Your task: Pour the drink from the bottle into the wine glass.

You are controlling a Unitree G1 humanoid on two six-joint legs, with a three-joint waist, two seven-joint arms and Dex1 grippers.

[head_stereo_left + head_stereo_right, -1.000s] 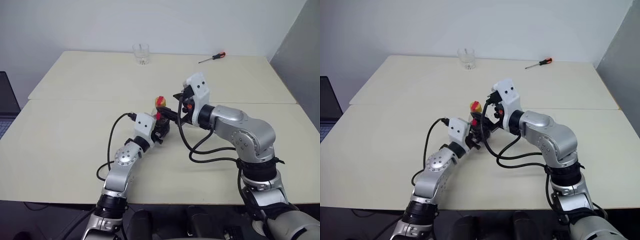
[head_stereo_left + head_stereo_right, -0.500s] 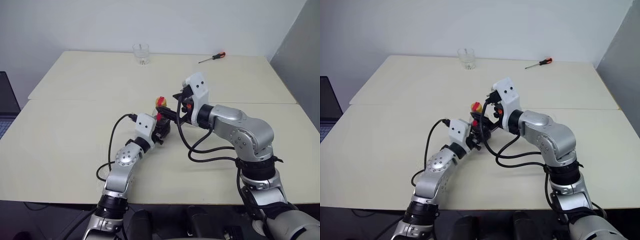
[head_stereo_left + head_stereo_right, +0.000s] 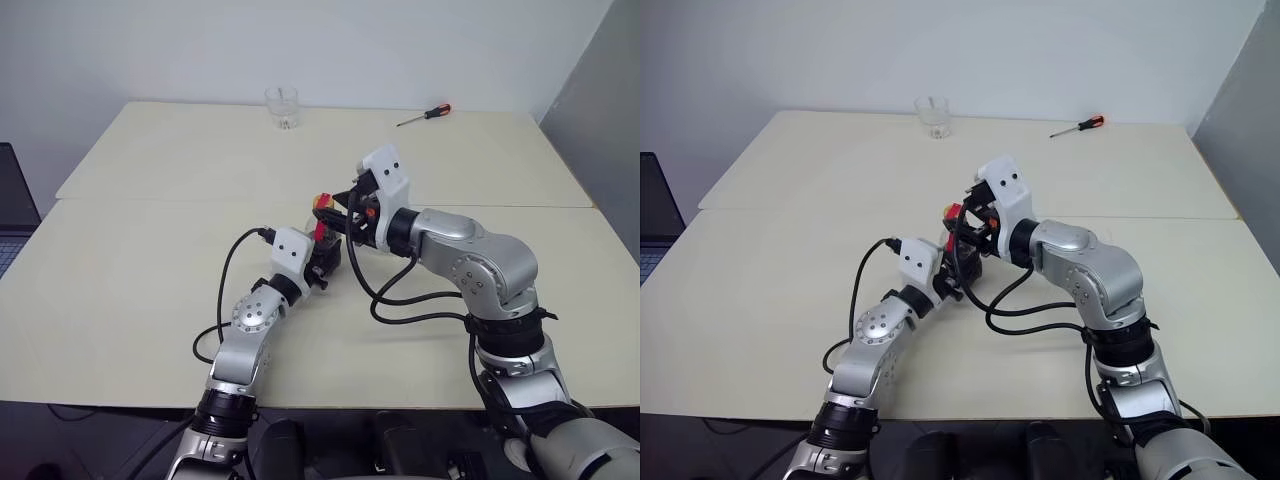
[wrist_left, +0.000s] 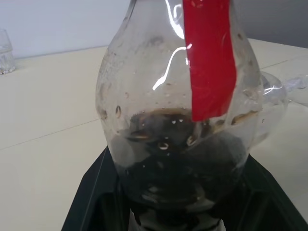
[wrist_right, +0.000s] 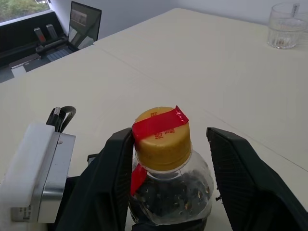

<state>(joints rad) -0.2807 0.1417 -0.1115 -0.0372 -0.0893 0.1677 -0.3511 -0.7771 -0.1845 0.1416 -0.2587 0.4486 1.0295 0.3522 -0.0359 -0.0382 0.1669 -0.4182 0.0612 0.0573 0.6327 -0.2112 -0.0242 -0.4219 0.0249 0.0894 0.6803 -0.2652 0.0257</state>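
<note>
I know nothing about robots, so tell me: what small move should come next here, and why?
Probably closing the right pincer onto the yellow-orange cap. The left pincer holds the small clear plastic bottle of dark drink upright, the cap is still on, and one right finger stands clear of it.

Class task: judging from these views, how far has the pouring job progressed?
Done: the left gripper grips the small clear plastic bottle of dark liquid, upright.
In hand: the right gripper brackets the yellow cap, one jaw touching, the other apart.
Left: the cap is still on, so nothing is poured. A clear tumbler stands far back.
</note>
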